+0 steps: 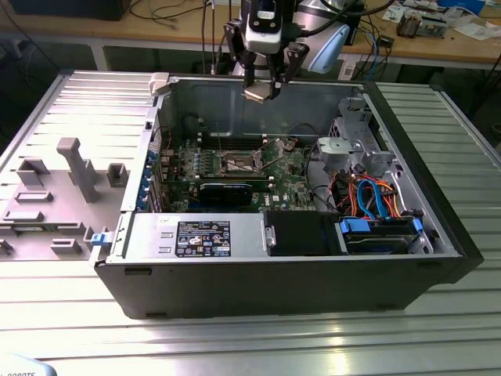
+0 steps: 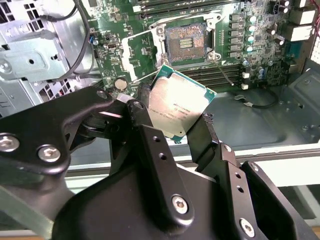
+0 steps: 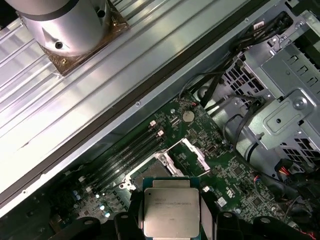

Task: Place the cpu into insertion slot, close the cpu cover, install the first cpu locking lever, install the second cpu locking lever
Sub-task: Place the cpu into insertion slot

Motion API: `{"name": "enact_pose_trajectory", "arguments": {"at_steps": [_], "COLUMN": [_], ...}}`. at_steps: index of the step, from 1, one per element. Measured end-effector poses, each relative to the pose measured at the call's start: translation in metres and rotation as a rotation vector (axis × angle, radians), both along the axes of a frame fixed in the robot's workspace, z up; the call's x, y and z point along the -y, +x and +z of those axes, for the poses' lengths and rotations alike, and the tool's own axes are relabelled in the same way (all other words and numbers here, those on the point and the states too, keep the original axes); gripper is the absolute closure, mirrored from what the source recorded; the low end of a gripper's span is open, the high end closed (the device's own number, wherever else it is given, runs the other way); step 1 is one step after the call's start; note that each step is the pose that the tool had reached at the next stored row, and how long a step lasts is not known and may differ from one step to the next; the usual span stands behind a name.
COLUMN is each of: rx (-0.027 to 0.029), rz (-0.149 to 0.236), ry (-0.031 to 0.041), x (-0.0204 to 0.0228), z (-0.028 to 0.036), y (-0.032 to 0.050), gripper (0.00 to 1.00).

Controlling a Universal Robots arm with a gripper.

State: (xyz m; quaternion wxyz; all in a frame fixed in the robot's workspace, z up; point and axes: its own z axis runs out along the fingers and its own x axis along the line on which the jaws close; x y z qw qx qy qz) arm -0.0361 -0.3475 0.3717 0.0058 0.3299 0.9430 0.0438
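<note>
The arm points down, high above the small dark square insertion slot with silver border (image 2: 186,45). In the first wrist view this slot is partly hidden. The black pincer (image 2: 172,115) grips the flat silver-grey square cpu (image 2: 177,102) between its fingers, tilted, over that slot.

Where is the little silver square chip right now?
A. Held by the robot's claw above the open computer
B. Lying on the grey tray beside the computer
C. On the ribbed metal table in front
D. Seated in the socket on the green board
A: the gripper is clamped on the cpu, holding it in the air over the board, and the insertion slot beneath it is empty.
</note>
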Motion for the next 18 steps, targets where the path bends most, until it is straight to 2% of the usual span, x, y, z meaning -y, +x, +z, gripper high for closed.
{"name": "enact_pose_trajectory", "arguments": {"at_steps": [9, 18], "rx": [0.0000, 0.0000], "rz": [-0.057, -0.087], "ry": [-0.0001, -0.0002], "x": [0.0000, 0.0000], "z": [-0.0005, -0.0008], "y": [0.0000, 0.0000], "gripper": [0.46, 0.46]}}
